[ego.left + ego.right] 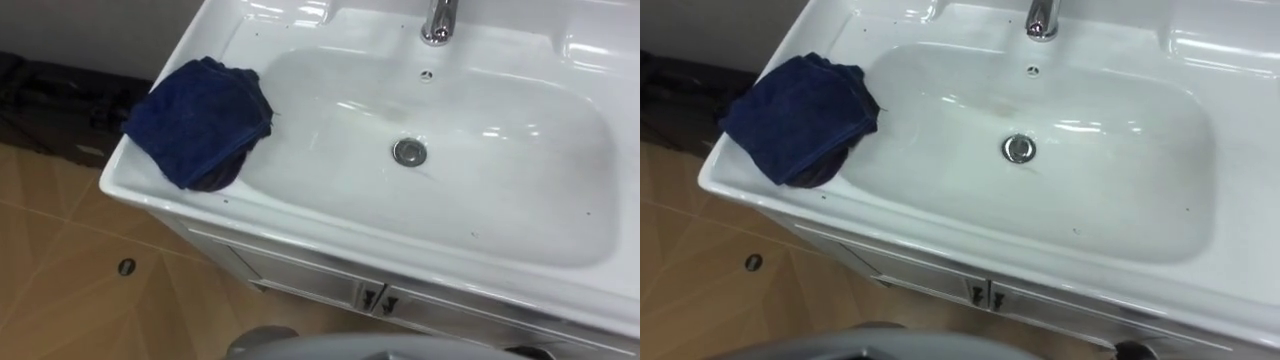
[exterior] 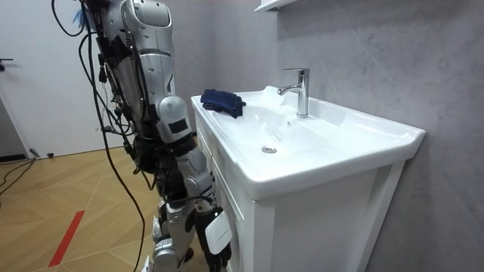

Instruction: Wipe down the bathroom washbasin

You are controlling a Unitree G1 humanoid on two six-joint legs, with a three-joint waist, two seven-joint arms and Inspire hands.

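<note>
Basin (image 1: 500, 190) looks white and glossy, faintly speckled; a crumpled dark-blue cloth (image 1: 200, 120) sits on its upper-left rim. My right hand (image 2: 215, 238) hangs low, and I cannot tell its grip.

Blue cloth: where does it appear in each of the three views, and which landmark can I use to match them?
Left eye view: the blue cloth lies on the left rim of the basin, upper left.
Right eye view: the blue cloth is upper left, on that rim.
Room view: the blue cloth is at the basin's far end, upper middle.
Shared landmark: the drain in the bowl's middle.
</note>
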